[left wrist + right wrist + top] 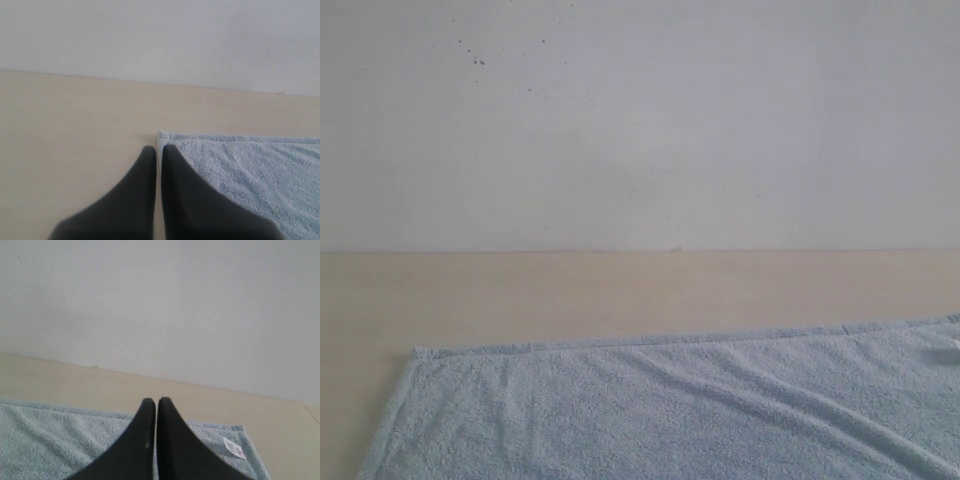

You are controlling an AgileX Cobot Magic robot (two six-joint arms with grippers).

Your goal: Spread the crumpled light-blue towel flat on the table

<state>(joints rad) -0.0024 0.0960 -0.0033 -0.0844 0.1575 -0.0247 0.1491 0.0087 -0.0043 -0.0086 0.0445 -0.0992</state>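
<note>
The light-blue towel (680, 410) lies spread over the near part of the beige table (520, 295), with shallow ripples and its far hem straight. Neither arm shows in the exterior view. In the left wrist view my left gripper (157, 150) is shut and empty, hovering over the towel's (250, 165) far left corner edge. In the right wrist view my right gripper (153, 402) is shut with nothing in it, above the towel (50, 435) near its far right corner. A small white tag (235, 447) lies on that corner.
A white speckled wall (640, 120) rises behind the table's far edge. Bare tabletop (60, 130) lies left of the towel and between its far hem and the wall. The table's right edge shows just beyond the tagged corner.
</note>
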